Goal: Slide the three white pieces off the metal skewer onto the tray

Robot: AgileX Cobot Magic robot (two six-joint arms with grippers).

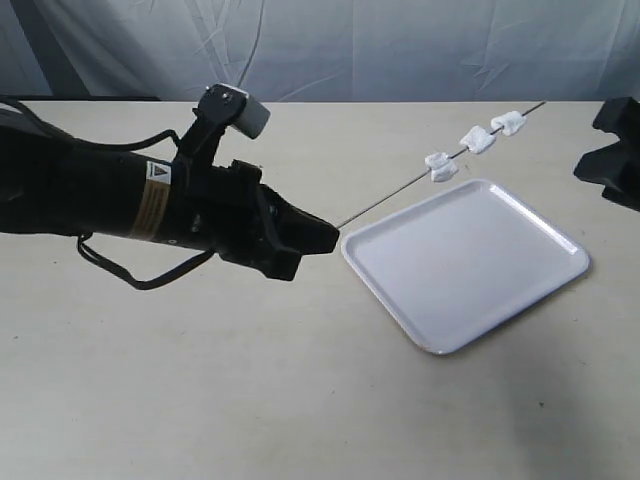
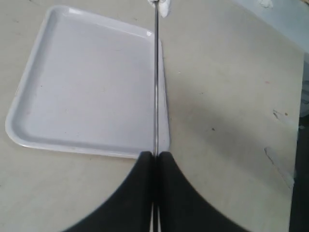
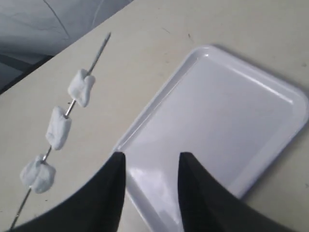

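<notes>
Clamping the metal skewer (image 1: 400,195), left end effector (image 1: 335,238); right end effector (image 3: 152,158) gapes near three white pieces (image 1: 477,141)

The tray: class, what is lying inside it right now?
Nothing shows inside the tray; its whole floor is bare in the exterior view. The three white pieces sit on the metal skewer, outside its rim. The table beneath it is covered.

right wrist view: corner of the glossy white rectangular tray (image 3: 217,111) toward the black right gripper (image 3: 151,159) is hidden behind one finger (image 3: 203,203). thin dark grey metal skewer (image 3: 72,104) cut off by the picture's edge.
left wrist view: only a sliver of one soft white lump (image 2: 164,6) shows at the edge.
exterior view: skewer's near end hidden inside the black left gripper (image 1: 330,238). right gripper cut by the edge.
</notes>
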